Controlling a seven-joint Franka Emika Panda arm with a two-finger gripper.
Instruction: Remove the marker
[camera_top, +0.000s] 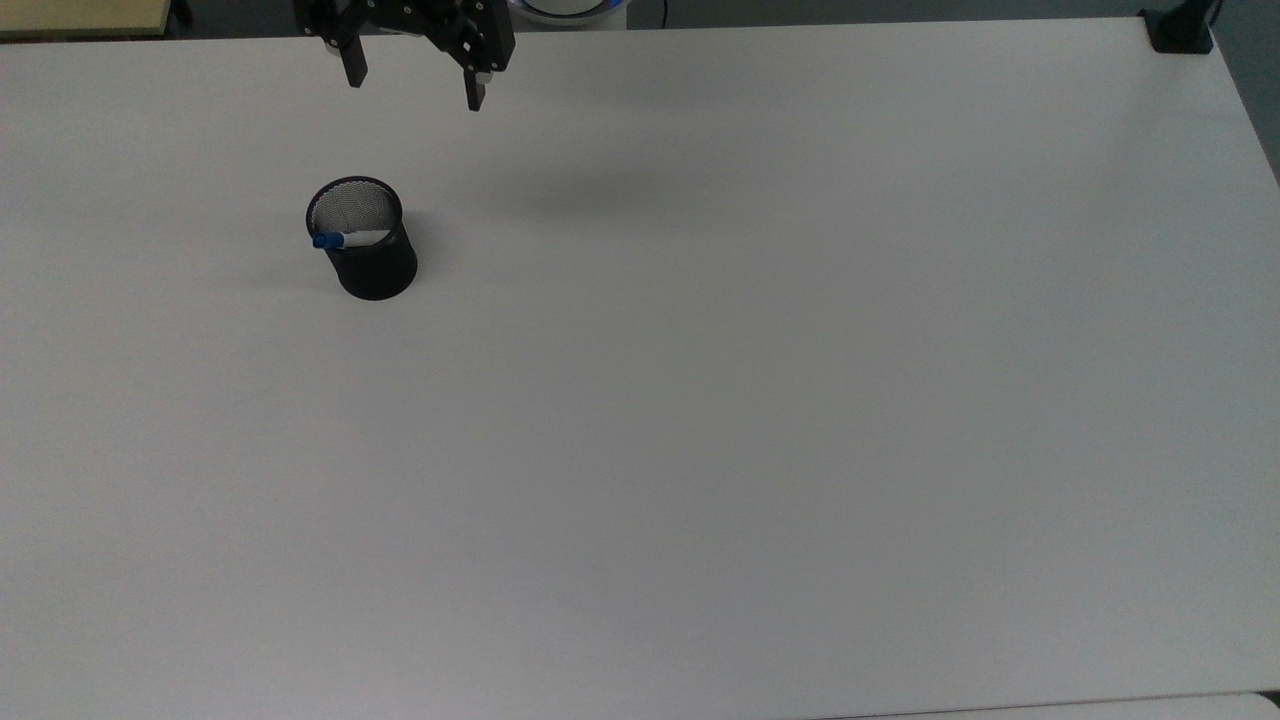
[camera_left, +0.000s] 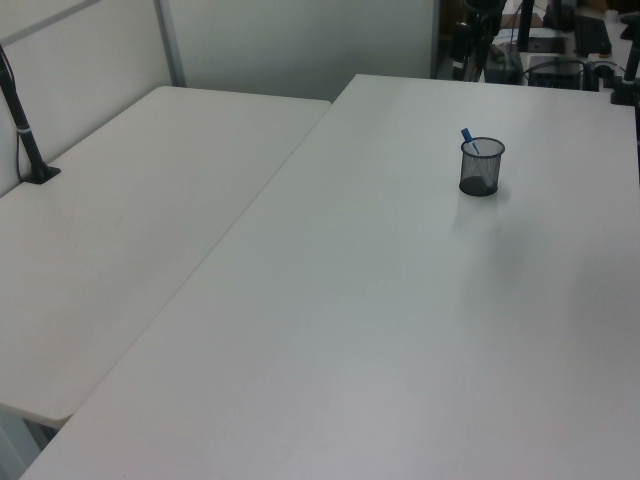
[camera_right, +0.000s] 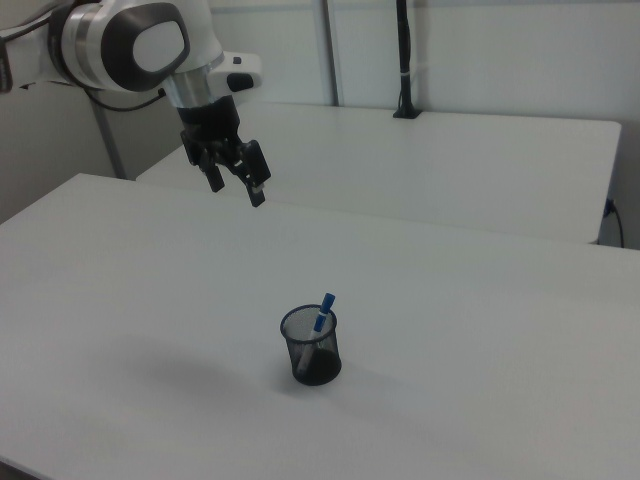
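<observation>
1. The marker (camera_top: 340, 240) is seen standing tilted inside a black mesh cup (camera_top: 372, 262), its blue cap (camera_right: 325, 305) poking out above the rim.
2. In the top view, the cap is laid against the rim on the top view's left side of the cup; in the right view, the marker (camera_right: 320, 322) is leaned toward the right view's upper right.
3. The cup (camera_right: 312, 348) is placed upright on a white table (camera_top: 760, 400), with bare tabletop all around it.
4. The gripper (camera_top: 412, 85) is held in the air, well apart from the cup, toward the top edge of the top view and slightly to the top view's right of the cup.
5. In the right view, the gripper (camera_right: 236, 188) is seen above and to the right view's left of the cup, nothing being touched.
6. The two fingers are spread apart, and nothing is held between them.
7. In the left view, the cup (camera_left: 481, 167) is seen at the far right of the table, with the marker's cap (camera_left: 467, 136) shown over the rim.
</observation>
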